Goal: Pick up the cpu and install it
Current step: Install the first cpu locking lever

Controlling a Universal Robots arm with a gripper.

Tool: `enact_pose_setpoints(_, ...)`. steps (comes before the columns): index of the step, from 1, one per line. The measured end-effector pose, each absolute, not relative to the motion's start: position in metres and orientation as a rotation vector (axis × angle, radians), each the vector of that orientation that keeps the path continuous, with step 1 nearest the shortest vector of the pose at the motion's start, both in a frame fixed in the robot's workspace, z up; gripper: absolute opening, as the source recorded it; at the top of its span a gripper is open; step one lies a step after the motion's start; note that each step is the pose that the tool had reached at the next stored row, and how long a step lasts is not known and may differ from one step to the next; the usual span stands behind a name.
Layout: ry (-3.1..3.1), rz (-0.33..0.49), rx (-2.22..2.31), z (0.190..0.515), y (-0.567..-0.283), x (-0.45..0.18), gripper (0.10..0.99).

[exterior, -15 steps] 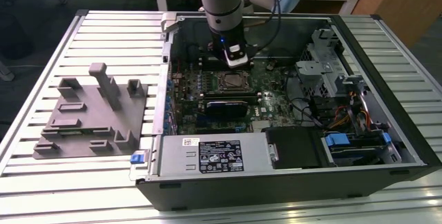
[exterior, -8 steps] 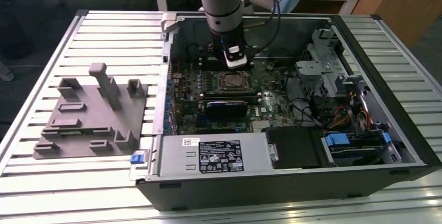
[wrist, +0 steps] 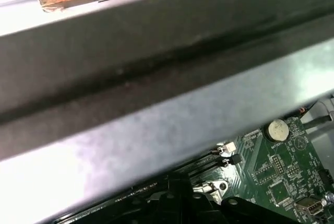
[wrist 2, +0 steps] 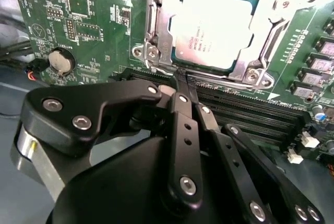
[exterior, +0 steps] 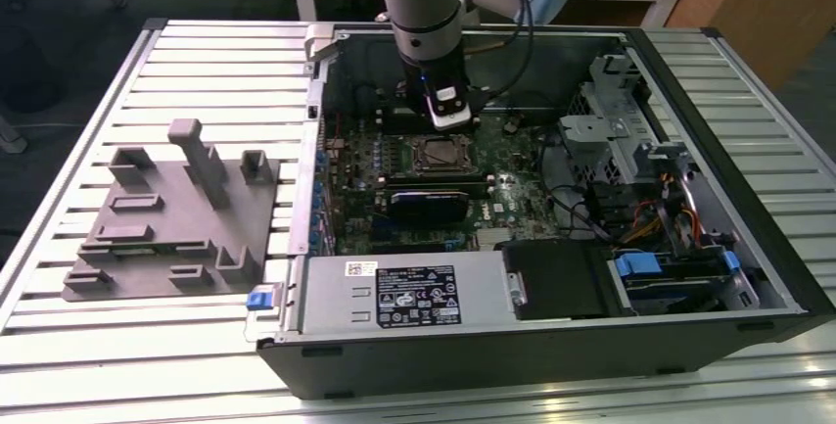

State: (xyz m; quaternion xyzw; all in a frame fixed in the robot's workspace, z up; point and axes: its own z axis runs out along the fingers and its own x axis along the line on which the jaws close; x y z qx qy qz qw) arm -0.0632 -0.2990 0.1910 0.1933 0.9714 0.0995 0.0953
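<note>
While the arm reaches down into the open computer case [exterior: 731, 277] on the slatted tabletop [exterior: 196, 62], the claw [wrist 2: 180, 80] hangs just beside the socket with its fingers pinched together, empty. The cpu [wrist 2: 214, 28] sits in the motherboard [wrist 2: 78, 25] socket, inside the metal retention frame [wrist 2: 156, 31]. A gray fixture tray [exterior: 163, 218] lies beside the case.

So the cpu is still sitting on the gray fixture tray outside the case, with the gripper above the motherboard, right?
Not quite. The cpu already lies in the motherboard socket, framed by its metal bracket, as the second wrist view shows. The gripper is indeed above the motherboard.
</note>
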Motion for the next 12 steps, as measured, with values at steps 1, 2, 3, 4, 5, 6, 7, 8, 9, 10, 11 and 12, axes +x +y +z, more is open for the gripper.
enact_pose_setpoints(1,2.879,0.296,0.573,0.191,-0.299,-0.063,0.106)
enact_pose_setpoints(2,2.879,0.297,0.573,0.192,-0.299,-0.063,0.106)
enact_pose_setpoints(3,2.879,0.296,0.573,0.193,-0.299,-0.063,0.106)
enact_pose_setpoints(4,2.880,0.295,0.573,0.195,-0.299,-0.063,0.106)
enact_pose_setpoints(5,2.880,0.295,0.573,0.196,-0.299,-0.063,0.106)
enact_pose_setpoints(6,2.880,0.295,0.573,0.197,-0.299,-0.063,0.106)
enact_pose_setpoints(7,2.880,0.295,0.573,0.199,-0.299,-0.063,0.106)
enact_pose_setpoints(8,2.880,0.295,0.573,0.200,-0.299,-0.063,0.106)
enact_pose_setpoints(9,2.880,0.295,0.573,0.202,-0.299,-0.063,0.106)
enact_pose_setpoints(10,2.880,0.295,0.573,0.204,-0.299,-0.063,0.106)
enact_pose_setpoints(11,2.880,0.295,0.573,0.206,-0.299,-0.063,0.106)
enact_pose_setpoints(12,2.880,0.295,0.573,0.208,-0.299,-0.063,0.106)
